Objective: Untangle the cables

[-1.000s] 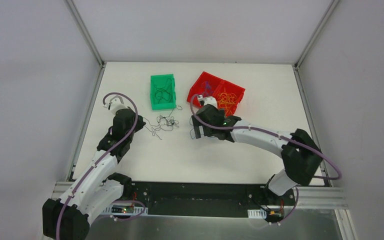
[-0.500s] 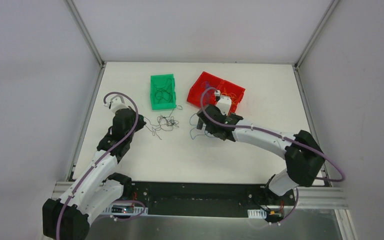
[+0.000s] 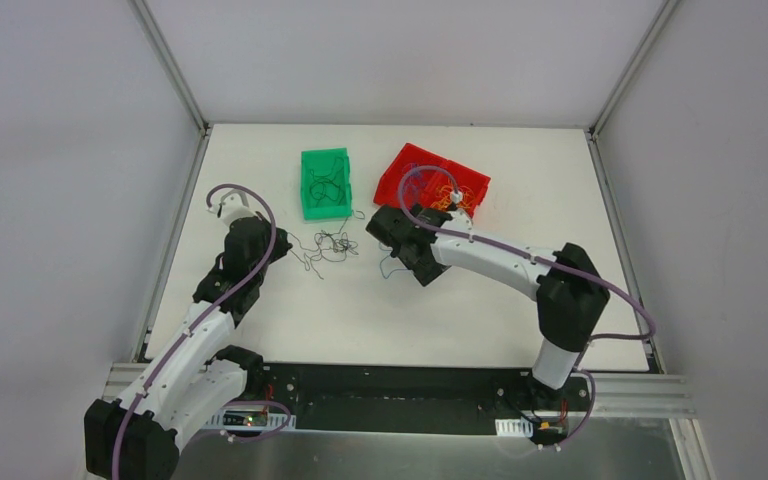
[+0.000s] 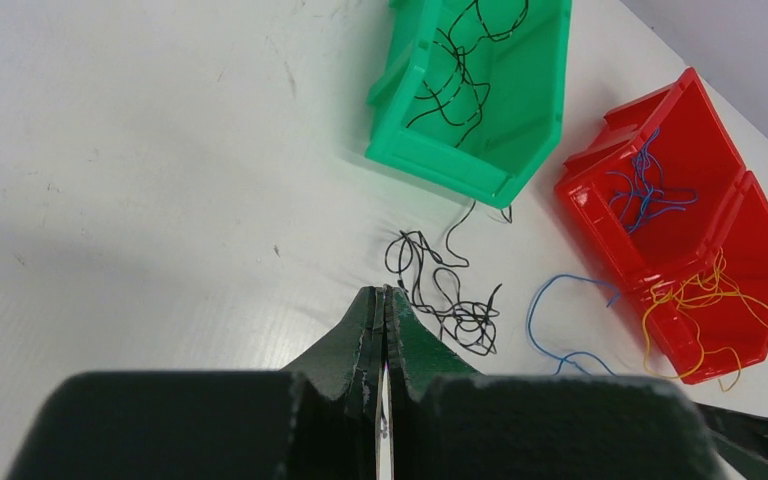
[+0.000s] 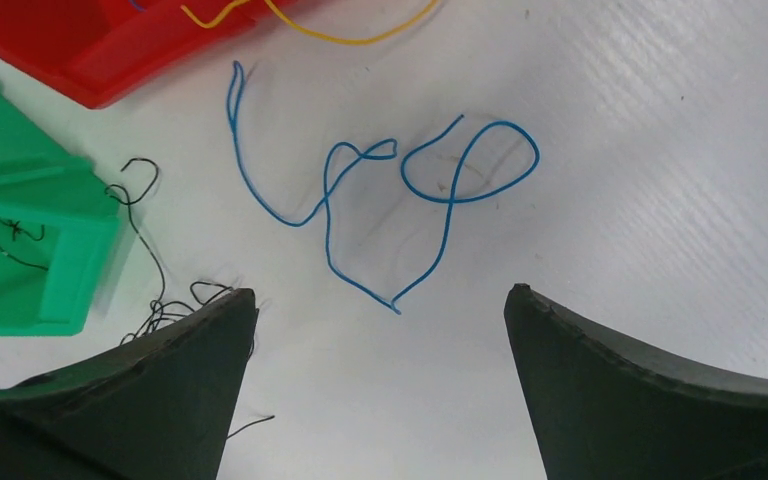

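The cables are thin wires. A black tangle [image 3: 332, 243] [image 4: 450, 300] lies loose on the table just beyond my left gripper [image 3: 282, 244] [image 4: 384, 292], which is shut; I cannot tell whether a strand is pinched in it. A single blue wire [image 5: 380, 200] [image 4: 560, 320] [image 3: 392, 266] lies in loops on the table right in front of my right gripper [image 5: 380, 290] [image 3: 388, 240]. That gripper is open and holds nothing. More black wires lie in the green bin [image 3: 325, 183] [image 4: 480, 90]. Blue and yellow-orange wires [image 4: 710, 300] lie in the red bin [image 3: 432, 180] [image 4: 680, 200].
The green bin's corner [image 5: 20, 240] is at the left of the right wrist view and the red bin's edge [image 5: 80, 40] at its top. Grey walls with metal rails enclose the table on three sides.
My right arm has risen only a little, and its open gripper now faces the blue wire on the table. The left arm has not moved.
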Motion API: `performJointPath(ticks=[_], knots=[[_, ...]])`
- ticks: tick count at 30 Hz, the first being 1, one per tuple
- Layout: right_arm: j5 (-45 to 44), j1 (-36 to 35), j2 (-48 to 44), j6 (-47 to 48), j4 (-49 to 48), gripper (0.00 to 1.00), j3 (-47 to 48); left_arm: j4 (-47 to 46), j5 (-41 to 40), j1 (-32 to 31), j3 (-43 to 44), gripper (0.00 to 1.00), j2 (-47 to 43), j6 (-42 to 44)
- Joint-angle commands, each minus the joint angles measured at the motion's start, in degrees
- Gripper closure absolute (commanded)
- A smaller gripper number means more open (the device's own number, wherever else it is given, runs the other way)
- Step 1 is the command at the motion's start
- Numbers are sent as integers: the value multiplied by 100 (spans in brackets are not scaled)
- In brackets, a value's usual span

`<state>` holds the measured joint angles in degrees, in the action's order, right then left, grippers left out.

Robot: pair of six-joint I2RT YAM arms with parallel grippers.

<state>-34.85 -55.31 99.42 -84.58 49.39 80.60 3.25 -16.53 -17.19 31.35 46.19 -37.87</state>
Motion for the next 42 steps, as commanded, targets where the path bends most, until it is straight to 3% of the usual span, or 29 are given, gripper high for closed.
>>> performJointPath(ticks=[1, 7, 14, 28, 29, 31, 34, 36, 42], knots=[[153, -44, 416, -1208, 541, 1, 377, -202, 119, -4, 195, 100, -90, 92], [239, -34, 1069, -1548, 624, 1, 726, -202, 121, -4, 193, 100, -130, 78], [456, 334, 1417, -1592, -574, 1, 366, -205, 109, -4, 190, 100, -126, 78], [396, 1048, 2431, -1173, -463, 6, 1538, -208, 67, -4, 195, 100, -97, 102], [404, 1067, 2509, -1134, -394, 12, 1669, -202, 61, -4, 202, 100, -94, 102], [394, 1095, 2652, -906, -349, 47, 1896, -208, 55, -4, 204, 100, -90, 106], [450, 1116, 2737, -853, -262, 91, 1962, -209, 45, -4, 198, 100, -125, 104], [396, 1116, 2702, -815, -350, 100, 1857, -205, 45, -4, 189, 100, -142, 106], [220, 1097, 2131, -439, -865, 100, 1319, -203, 63, -4, 196, 100, -139, 104]])
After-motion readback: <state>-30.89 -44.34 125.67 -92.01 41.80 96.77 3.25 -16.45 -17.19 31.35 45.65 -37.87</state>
